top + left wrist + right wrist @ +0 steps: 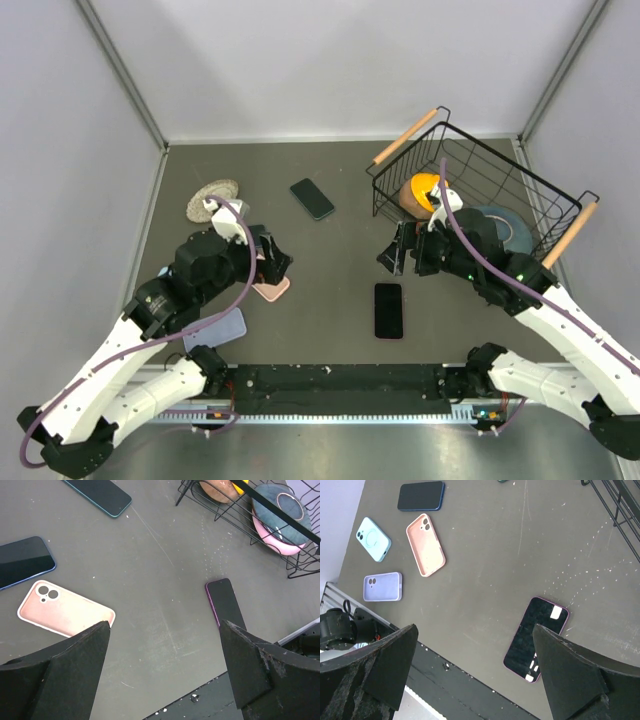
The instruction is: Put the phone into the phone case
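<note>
The left gripper is hovering over the table with its fingers spread wide, gripping nothing. The pink case is lying open side up just beside one finger, and a blue-edged phone is lying near that case. The right gripper is hanging just as wide and empty. The purple-edged phone is lying screen up just beside one of its fingers, well apart from the pink case. A lavender case and a mint case are lying further left, and a wire basket is sitting at the far right.
</note>
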`<state>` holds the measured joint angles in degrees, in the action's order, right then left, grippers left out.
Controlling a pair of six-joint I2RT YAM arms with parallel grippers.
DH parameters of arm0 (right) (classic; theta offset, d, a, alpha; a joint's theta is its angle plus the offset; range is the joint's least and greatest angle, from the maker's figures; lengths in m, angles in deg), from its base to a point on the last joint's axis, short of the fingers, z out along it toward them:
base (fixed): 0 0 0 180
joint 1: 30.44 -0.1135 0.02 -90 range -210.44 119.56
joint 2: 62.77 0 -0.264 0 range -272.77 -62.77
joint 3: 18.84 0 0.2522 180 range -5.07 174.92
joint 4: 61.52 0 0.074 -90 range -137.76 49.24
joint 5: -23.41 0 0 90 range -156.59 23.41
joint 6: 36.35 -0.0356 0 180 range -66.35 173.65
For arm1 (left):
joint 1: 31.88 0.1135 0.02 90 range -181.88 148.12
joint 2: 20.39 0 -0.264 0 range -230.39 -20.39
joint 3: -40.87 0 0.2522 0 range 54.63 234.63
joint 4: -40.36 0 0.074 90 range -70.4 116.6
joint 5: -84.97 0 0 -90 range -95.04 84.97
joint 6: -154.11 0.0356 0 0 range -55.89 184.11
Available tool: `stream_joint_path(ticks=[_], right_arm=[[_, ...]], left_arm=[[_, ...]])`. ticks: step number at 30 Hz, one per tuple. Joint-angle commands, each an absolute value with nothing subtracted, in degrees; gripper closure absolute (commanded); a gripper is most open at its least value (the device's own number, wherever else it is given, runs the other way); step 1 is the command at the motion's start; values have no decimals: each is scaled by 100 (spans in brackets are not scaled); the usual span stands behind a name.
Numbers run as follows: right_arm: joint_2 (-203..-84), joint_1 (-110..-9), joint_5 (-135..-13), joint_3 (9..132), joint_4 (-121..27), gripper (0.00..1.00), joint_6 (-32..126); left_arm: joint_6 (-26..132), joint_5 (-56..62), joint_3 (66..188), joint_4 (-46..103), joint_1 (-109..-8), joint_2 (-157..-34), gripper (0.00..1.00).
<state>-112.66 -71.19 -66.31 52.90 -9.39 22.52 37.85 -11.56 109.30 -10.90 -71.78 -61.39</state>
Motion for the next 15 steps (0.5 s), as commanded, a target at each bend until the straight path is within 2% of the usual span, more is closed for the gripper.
stream_joint_path(ticks=[1,7,11,15], right_arm=[[-11199,-7052,-6597,5460,-1102,1,2245],[-11217,-7060,-6624,5381,-1120,1,2262],[-11147,-7061,-6641,5416,-1120,1,2333],[-10936,-7069,-7027,5425,-1146,1,2613]], left_arm=[[3748,-1461,11132,-988,-7204,-6091,4],[3643,-2172,11263,-1180,-7195,-6178,4],[3555,-3505,11597,-1750,-7178,-6495,1],[3625,-3693,11983,-1901,-7090,-6899,1]])
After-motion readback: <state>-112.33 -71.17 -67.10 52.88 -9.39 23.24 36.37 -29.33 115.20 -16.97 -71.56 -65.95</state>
